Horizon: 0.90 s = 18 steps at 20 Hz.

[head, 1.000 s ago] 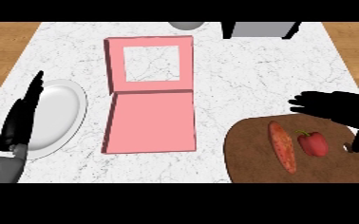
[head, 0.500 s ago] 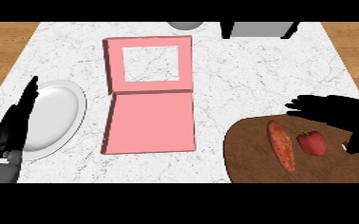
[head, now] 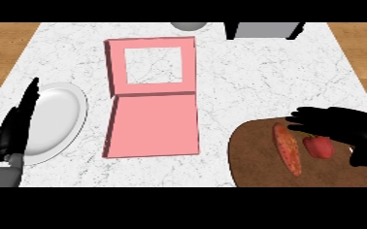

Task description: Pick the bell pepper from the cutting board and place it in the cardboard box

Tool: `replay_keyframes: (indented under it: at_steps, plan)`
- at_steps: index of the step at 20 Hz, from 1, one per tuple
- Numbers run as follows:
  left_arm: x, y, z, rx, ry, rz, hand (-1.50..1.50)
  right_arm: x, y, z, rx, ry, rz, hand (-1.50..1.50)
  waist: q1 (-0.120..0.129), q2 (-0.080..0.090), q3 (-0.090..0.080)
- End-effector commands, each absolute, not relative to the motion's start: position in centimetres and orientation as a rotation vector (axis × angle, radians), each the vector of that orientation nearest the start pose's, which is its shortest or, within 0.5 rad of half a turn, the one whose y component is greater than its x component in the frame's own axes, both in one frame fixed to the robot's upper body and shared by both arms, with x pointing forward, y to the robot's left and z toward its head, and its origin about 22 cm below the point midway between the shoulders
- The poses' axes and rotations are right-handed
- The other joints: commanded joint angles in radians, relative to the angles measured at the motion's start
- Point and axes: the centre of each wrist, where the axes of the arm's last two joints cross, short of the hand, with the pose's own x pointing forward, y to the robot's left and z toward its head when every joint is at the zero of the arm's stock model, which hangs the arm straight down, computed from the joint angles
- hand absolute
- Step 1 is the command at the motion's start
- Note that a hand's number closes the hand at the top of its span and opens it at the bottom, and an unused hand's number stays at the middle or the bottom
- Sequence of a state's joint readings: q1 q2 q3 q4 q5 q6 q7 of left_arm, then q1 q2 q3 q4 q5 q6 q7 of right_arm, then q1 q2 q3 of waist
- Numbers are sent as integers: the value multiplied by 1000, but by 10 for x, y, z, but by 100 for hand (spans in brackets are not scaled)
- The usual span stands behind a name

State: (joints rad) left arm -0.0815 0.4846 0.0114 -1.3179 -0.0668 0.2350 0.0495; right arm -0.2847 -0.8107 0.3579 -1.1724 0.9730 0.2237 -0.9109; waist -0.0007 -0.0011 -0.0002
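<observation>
Fingers of the right hand spread open just above the bell pepper, which lies on the cutting board beside a sausage; judged the reaching step; next, closing round it; the box lies left.

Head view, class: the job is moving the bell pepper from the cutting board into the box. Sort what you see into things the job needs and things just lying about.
Needed:
bell pepper
cutting board
pink box
right robot hand

Lying about:
white plate
long reddish vegetable
grey bowl
grey container
left robot hand, resting
</observation>
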Motion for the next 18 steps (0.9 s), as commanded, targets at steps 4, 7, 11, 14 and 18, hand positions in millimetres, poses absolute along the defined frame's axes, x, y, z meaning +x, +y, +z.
replay_keyframes:
  at_steps: [4, 7, 11, 14, 18]
  plan:
    - [259, 385, 9, 660, -1362, -206, 0, 273, -368, 53, -171, -1274, 2158, -150, -4, 0, 0]
    - [260, 367, 11, 669, -1366, -200, 0, 260, -362, 44, -245, -1166, 2209, -150, -4, -1, 0]
    - [257, 368, 24, 647, -1371, -209, 0, 261, -369, 29, -296, -1116, 2163, -150, 2, 0, 0]
    - [256, 365, 25, 648, -1366, -228, 0, 270, -350, 1, -314, -1125, 2163, -150, 6, 1, 0]
    - [272, 358, 18, 648, -1354, -197, 0, 267, -349, 3, -412, -1325, 2148, 150, -1, 2, 1]
